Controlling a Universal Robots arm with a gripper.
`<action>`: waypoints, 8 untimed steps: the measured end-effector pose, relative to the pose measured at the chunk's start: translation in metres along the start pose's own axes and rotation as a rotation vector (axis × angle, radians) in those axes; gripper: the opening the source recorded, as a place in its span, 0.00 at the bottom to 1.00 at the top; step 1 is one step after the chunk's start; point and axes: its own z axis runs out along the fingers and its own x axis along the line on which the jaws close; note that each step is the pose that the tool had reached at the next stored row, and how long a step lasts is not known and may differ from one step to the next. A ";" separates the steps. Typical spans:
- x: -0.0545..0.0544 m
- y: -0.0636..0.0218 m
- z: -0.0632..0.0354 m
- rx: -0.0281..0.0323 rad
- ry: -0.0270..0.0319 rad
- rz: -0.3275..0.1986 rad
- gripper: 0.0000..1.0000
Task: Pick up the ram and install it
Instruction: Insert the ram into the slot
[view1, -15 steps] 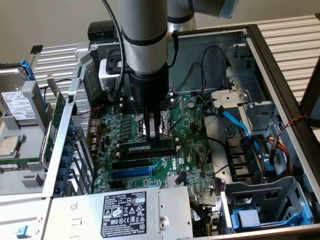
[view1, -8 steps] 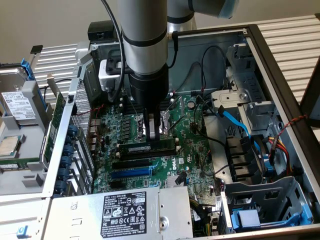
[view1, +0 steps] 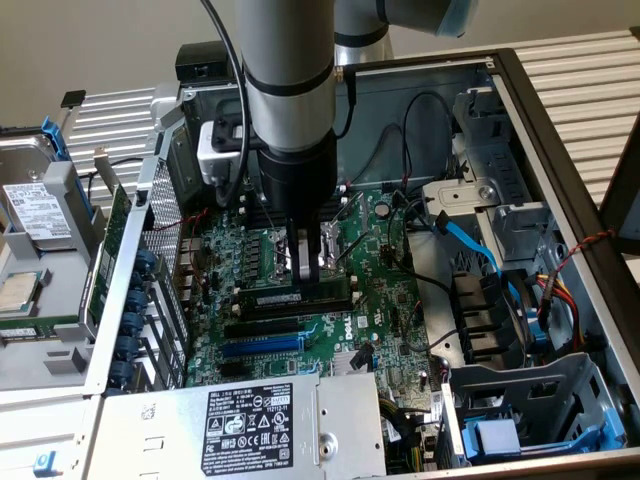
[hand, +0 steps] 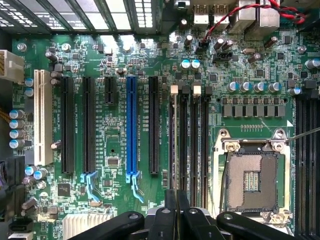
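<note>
1. Ram (view1: 270, 298) is gripped at its upper edge by the gripper (view1: 311, 268), whose fingers are drawn nearly together, leaving just the thickness of the thin board between them. The arm comes straight down into the open computer case (view1: 560, 150).

2. Directly beneath the tool, the stick stands on edge. Its long axis runs from the exterior view's left to its right, and the fingers hold it nearer its right half. Its white label strip faces the camera.

3. From the wrist camera, the gripper (hand: 176, 210) looks down the ram (hand: 172, 150) edge-on. It appears as a thin line leading away from the fingertips, parallel to the black memory slots (hand: 194, 140) and over the outermost one of the bank. Whether its lower edge is fully seated in that slot or only resting in its mouth cannot be told.

4. White end clips (hand: 196, 89) mark the far ends of the slots, and the neighbouring slots stand unfilled.

5. On one side of the bank lies the open processor socket (hand: 250, 175). On the other are the long expansion slots, among them a blue slot (hand: 131, 125), all running the same way as the ram.

6. Further out, the green motherboard (view1: 390, 320) fills the case floor. A labelled power supply (view1: 255, 415) sits at the near edge, with drive bays at the exterior view's right.
</note>
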 end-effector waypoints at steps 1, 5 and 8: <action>0.000 0.0000 0.0004 0.0000 0.0000 0.000 0.13; 0.000 0.0000 0.0025 0.0000 0.0001 0.000 0.13; 0.000 0.0001 0.0031 -0.0001 0.0004 0.000 0.21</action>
